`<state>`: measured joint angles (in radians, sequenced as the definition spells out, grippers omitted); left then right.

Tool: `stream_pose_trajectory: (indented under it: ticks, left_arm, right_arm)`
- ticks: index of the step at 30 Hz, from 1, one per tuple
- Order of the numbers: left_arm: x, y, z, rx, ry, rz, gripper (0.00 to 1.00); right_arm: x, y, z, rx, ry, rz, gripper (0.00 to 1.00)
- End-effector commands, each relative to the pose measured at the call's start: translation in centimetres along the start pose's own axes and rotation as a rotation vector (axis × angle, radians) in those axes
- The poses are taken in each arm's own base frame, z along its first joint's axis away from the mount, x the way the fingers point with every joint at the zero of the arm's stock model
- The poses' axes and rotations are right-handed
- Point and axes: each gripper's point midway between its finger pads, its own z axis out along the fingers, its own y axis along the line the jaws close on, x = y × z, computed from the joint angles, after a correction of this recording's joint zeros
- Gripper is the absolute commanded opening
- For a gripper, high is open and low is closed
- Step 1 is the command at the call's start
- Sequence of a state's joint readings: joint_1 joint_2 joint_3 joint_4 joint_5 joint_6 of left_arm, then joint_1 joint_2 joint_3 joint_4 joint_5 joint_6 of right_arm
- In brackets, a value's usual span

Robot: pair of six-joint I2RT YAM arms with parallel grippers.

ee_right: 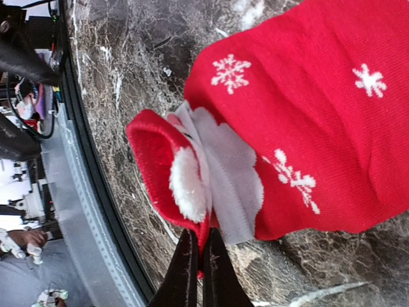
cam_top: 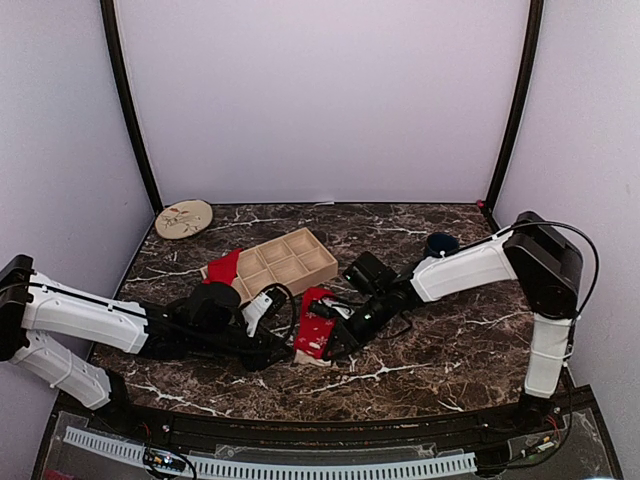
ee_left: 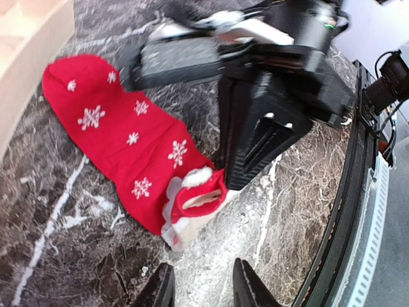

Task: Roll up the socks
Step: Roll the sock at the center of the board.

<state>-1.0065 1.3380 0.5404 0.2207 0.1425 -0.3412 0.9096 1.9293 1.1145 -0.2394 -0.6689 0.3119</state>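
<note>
A red sock with white snowflakes [cam_top: 315, 325] lies on the marble table in front of the wooden tray. In the right wrist view the sock [ee_right: 307, 115] has a grey-white cuff and a white pompom [ee_right: 188, 185]. My right gripper [ee_right: 199, 249] is shut on the red cuff edge, which is folded back and lifted a little. In the left wrist view the sock [ee_left: 121, 137] lies flat with its cuff [ee_left: 195, 204] held by the right gripper [ee_left: 255, 137]. My left gripper [ee_left: 201, 288] is open and empty, just short of the cuff. A second red sock [cam_top: 224, 267] lies over the left end of the tray.
A wooden compartment tray [cam_top: 285, 260] stands behind the first sock. A round patterned plate [cam_top: 183, 218] lies at the back left. A dark blue cup [cam_top: 441, 243] stands at the back right. The table's front edge [ee_left: 348, 211] runs close to both grippers.
</note>
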Motion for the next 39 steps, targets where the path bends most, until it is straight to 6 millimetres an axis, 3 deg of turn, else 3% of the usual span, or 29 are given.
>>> stream_pose_trajectory:
  ticks: [1, 9, 15, 27, 39]
  left_arm:
    - [-2.2, -0.2, -1.1, -0.061, -0.133, 0.184, 0.34]
    - [-1.2, -3.6, -0.2, -0.014, -0.126, 0.482, 0.36]
    - [0.1, -4.3, 0.7, -0.006, -0.092, 0.642, 0.38]
    - [1.5, -2.8, 3.0, -0.072, 0.004, 0.795, 0.39]
    - [0.8, -1.6, 4.0, -0.157, -0.01, 0.891, 0.41]
  right_arm:
    - [-0.5, 0.9, -0.4, -0.092, 0.038, 0.058, 0.0]
    - [-1.3, 1.1, -0.3, -0.108, 0.078, 0.067, 0.0]
    - [-1.3, 0.9, -0.1, -0.114, 0.11, 0.082, 0.0]
    - [-0.6, 0.4, 0.0, -0.123, 0.134, 0.105, 0.0]
    - [-0.6, 0.5, 0.2, -0.152, 0.159, 0.111, 0.0]
